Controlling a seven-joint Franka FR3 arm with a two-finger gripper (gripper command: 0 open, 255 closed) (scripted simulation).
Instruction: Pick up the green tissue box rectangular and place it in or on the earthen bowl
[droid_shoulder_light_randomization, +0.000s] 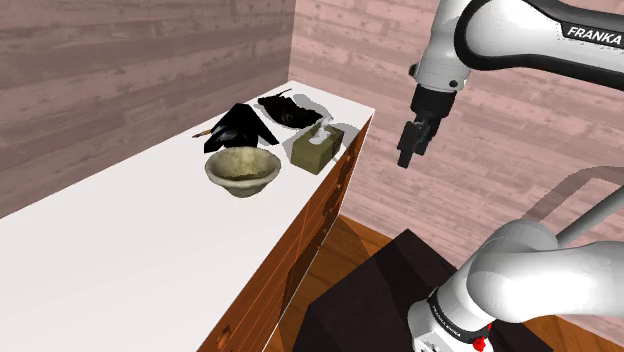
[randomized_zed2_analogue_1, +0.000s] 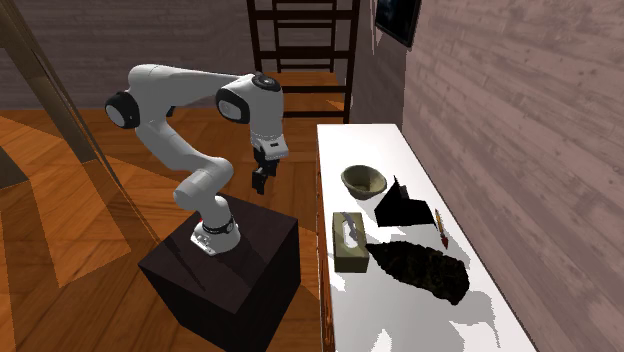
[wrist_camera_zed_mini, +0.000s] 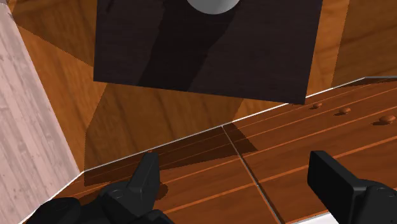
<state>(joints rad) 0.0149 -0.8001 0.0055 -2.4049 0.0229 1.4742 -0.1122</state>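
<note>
Gripper (droid_shoulder_light_randomization: 406, 156) is open: in the wrist view the two black fingers (wrist_camera_zed_mini: 147, 181) stand well apart with nothing between them. It hangs off the side of the counter (droid_shoulder_light_randomization: 120, 240), pointing down, in the gap between the cabinet (droid_shoulder_light_randomization: 300, 250) front and the stand (droid_shoulder_light_randomization: 390, 290). In the second exterior view the gripper (randomized_zed2_analogue_1: 259, 184) sits to the left of the counter's edge, above the wooden floor (randomized_zed2_analogue_1: 60, 230). The wrist view looks down past the gripper (wrist_camera_zed_mini: 234, 167) onto the wooden drawer fronts with small round knobs (wrist_camera_zed_mini: 343, 111), the floor and the dark top of the stand (wrist_camera_zed_mini: 191, 51). The tissue box (droid_shoulder_light_randomization: 318, 148) is olive green and rectangular, with a pale tissue at its top slot. It lies flat on the white counter, close to the front edge. The bowl (droid_shoulder_light_randomization: 243, 170), dull tan-green, stands upright near the box at the shoulder view's left; the two do not touch. In the second exterior view the tissue box (randomized_zed2_analogue_1: 349, 242) lies nearer the camera than the bowl (randomized_zed2_analogue_1: 363, 181). A black folded thing (randomized_zed2_analogue_1: 403, 207) and a dark lumpy heap (randomized_zed2_analogue_1: 425, 268) lie to its right, nearer the wall. A thin reddish stick (randomized_zed2_analogue_1: 440, 228) lies between these two, by the wall. The gripper is well apart from the box.
</note>
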